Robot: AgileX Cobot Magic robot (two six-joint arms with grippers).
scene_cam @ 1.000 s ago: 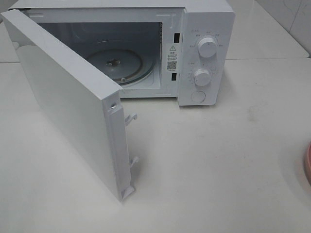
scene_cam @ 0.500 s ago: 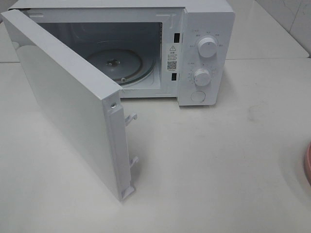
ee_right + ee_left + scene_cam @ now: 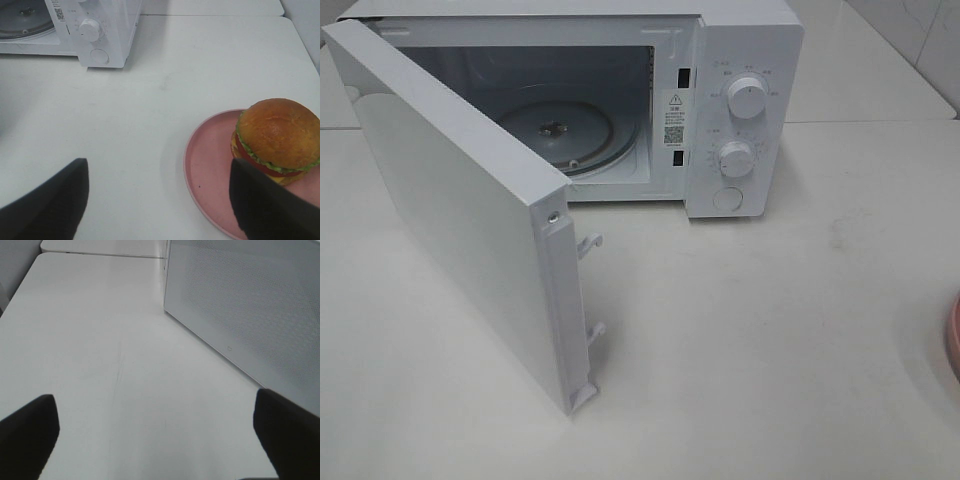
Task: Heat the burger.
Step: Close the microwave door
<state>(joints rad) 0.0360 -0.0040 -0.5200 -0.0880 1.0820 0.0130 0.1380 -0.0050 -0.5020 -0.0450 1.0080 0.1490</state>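
1. White table (image 3: 770, 330) fills the exterior high view, with pale tiled wall at the far right corner.
2. On it stands a white microwave (image 3: 745, 120), its door (image 3: 460, 220) swung wide to the left and the glass turntable (image 3: 560, 135) bare inside; two round knobs and a round button sit on its right-hand panel.
3. At the right edge of that view a sliver of the pink plate (image 3: 953, 340) shows.
4. In the right wrist view the burger (image 3: 277, 140) sits on the pink plate (image 3: 210, 175), well apart from the microwave (image 3: 107, 30).
5. The right gripper (image 3: 160, 202) hangs above the table with jaws spread wide and nothing between them; the burger lies just beside one dark finger (image 3: 265, 205), not touching it as far as can be told.
6. The burger has a glossy golden-brown domed bun over frilly green lettuce, red tomato and a yellow edge of cheese.
7. The left gripper (image 3: 155, 435) is also spread wide and holding nothing, over bare table (image 3: 100, 350) beside the door's speckled outer face (image 3: 250, 310).
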